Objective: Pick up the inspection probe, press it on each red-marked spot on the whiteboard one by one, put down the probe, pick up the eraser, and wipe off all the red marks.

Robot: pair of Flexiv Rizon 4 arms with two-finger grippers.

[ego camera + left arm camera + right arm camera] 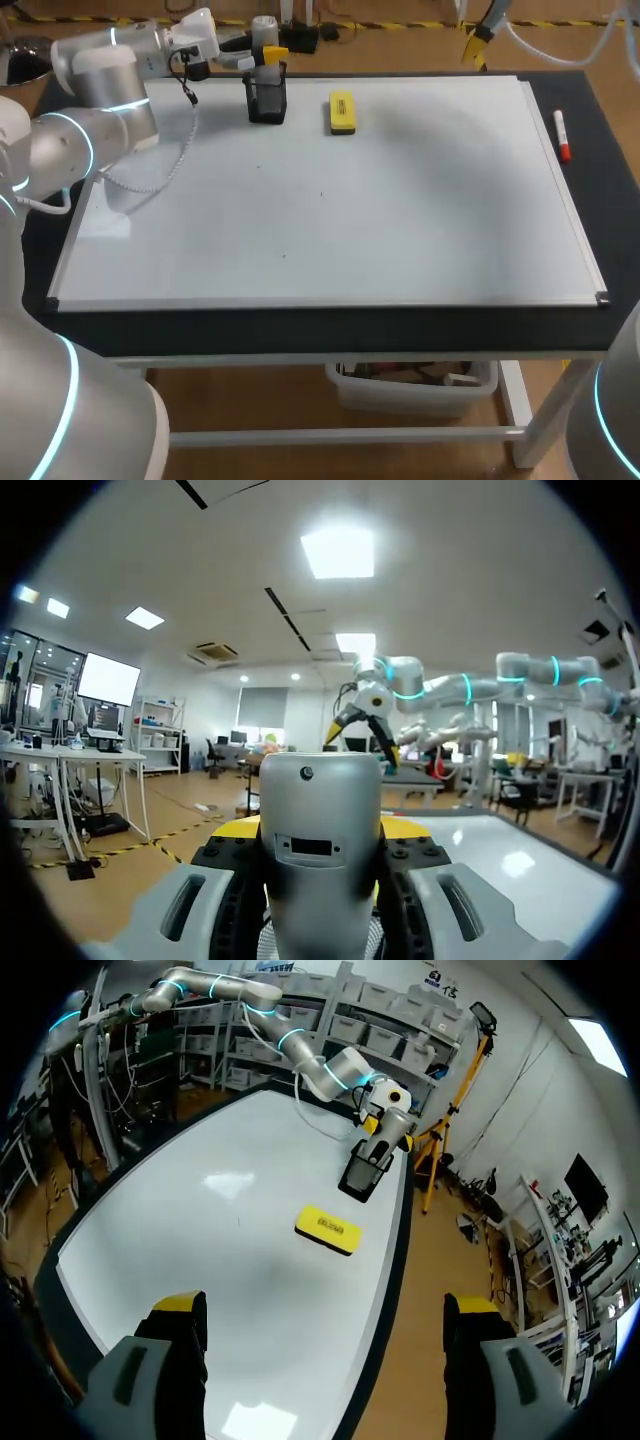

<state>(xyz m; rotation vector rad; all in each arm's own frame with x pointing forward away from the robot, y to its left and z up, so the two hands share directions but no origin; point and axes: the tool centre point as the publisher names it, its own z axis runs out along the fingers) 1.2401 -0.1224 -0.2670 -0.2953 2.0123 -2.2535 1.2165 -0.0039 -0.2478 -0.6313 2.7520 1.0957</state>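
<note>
While the left gripper (320, 828) is clamped on the silver inspection probe (320, 795) right over the black mesh holder (267, 98) at the whiteboard's (400, 230) far edge, the right gripper (325, 1305) hangs above the board, fingers wide apart, holding nothing. Yellow eraser (342, 112) lies flat on the board near the holder, not touching it. Red marker (563, 137) lies off the board on the black table (605, 190).

A robotics lab, shown by the left arm (100, 95) over a tabletop whiteboard (400, 200).
</note>
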